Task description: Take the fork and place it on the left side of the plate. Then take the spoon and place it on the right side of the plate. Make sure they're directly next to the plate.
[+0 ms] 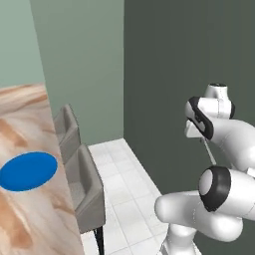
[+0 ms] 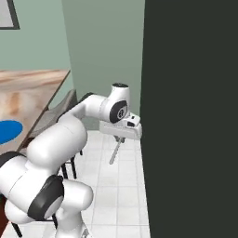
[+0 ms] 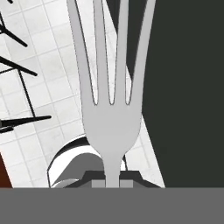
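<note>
My gripper (image 2: 121,137) is shut on the handle of the fork (image 2: 115,151), a slim silver-grey fork that hangs handle-down over the tiled floor, close to a dark wall. In the hand view the fork (image 3: 111,118) stands straight up from the gripper (image 3: 112,181), its tines spreading toward the top. From the left base view the fork (image 1: 208,151) is a thin line under the hand. Far to the left, the blue plate (image 1: 28,171) lies flat on the marble counter (image 1: 22,224); its edge also shows as the plate (image 2: 7,130). The spoon is out of view.
Two grey stools (image 1: 84,187) stand along the counter's edge, between the arm and the plate. A tall dark wall (image 2: 190,116) rises just right of the hand. White floor tiles (image 1: 127,184) lie below.
</note>
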